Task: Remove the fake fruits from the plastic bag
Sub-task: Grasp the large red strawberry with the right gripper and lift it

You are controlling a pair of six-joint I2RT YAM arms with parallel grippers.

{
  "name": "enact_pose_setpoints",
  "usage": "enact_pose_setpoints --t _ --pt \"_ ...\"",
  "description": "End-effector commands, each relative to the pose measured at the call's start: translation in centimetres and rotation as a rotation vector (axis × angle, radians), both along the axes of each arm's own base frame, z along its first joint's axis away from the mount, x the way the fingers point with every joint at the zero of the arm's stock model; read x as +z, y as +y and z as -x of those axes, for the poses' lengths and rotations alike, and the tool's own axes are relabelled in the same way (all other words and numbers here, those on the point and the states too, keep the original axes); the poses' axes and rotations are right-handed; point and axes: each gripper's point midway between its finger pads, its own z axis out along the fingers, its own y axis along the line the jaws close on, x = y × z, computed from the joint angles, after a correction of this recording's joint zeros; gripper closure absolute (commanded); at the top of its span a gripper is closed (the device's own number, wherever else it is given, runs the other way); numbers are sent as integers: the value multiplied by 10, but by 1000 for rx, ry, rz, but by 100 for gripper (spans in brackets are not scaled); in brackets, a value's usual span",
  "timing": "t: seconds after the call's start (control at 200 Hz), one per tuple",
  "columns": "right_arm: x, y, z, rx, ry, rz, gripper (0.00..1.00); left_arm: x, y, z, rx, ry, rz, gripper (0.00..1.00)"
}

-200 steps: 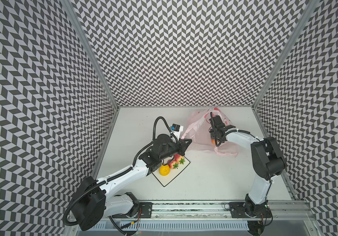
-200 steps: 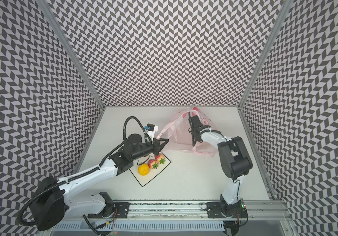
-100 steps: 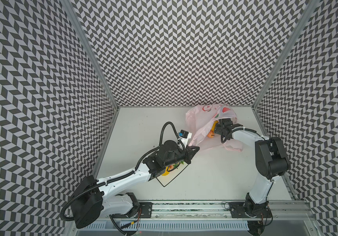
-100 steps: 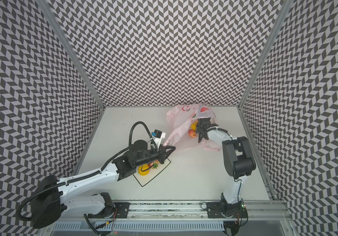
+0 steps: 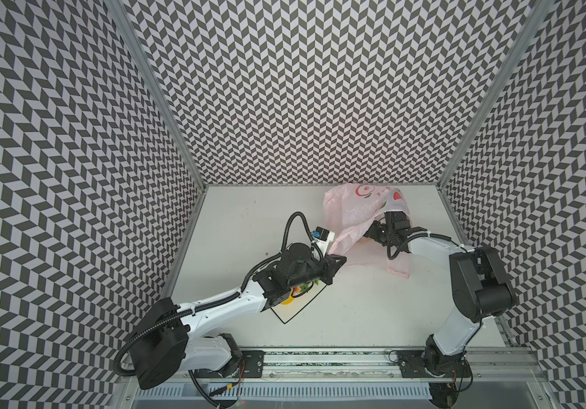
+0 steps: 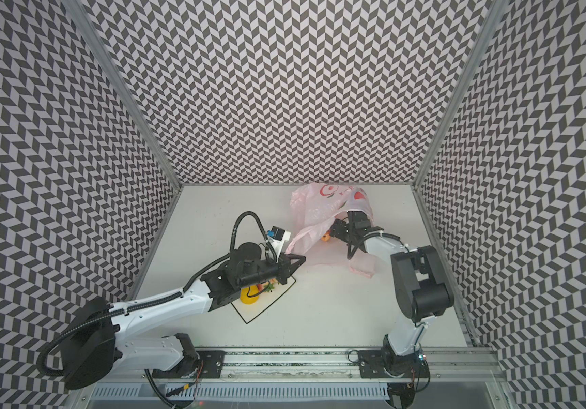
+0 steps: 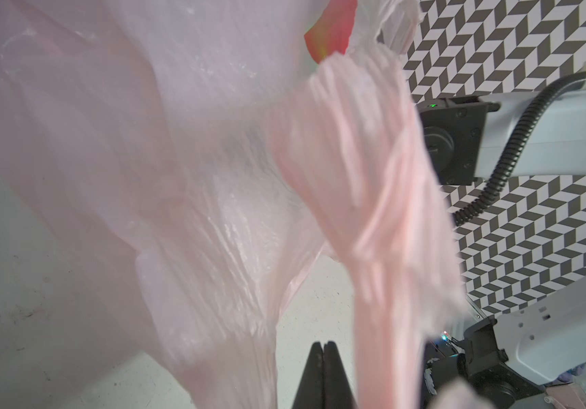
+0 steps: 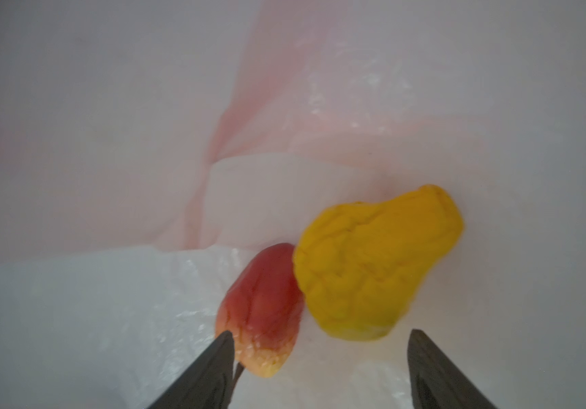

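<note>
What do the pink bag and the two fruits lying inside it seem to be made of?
Bag: thin plastic film, translucent pale pink and glossy; it crinkles and lets light through.
Yellow fruit: probably moulded plastic or foam, with a dull finish and a lumpy, ridged skin; the blur leaves it open.
Red fruit: likely plastic, smooth with a slight sheen, fading to yellow at one end.

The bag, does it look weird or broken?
Not broken, just stretched. The left gripper pinches one edge of the bag and holds it up like a lopsided tent. The right gripper is open inside, by a red fruit and a yellow fruit. No tear shows.
</note>
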Motion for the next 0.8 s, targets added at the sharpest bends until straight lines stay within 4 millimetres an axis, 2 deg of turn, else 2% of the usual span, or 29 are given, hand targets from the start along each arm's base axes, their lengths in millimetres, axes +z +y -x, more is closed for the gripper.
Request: enact_pose_setpoints --t 0.0,0.27,0.461,0.591,0.691,0.796 --pt "32 19 -5 51 -103 -96 25 8 -4 -3 -5 -1 43 100" --pt "13 37 -7 77 -65 -63 26 10 -14 -1 -43 31 70 100" --pt "-11 36 -16 19 -13 8 27 12 -16 1 -54 41 84 100" --pt "-23 42 -21 14 4 27 26 12 -16 2 -59 44 87 100" --pt "-34 44 -23 1 24 57 28 13 -17 1 -59 44 88 100" --pt "-44 41 -22 -18 42 79 35 13 -16 1 -53 43 85 100"
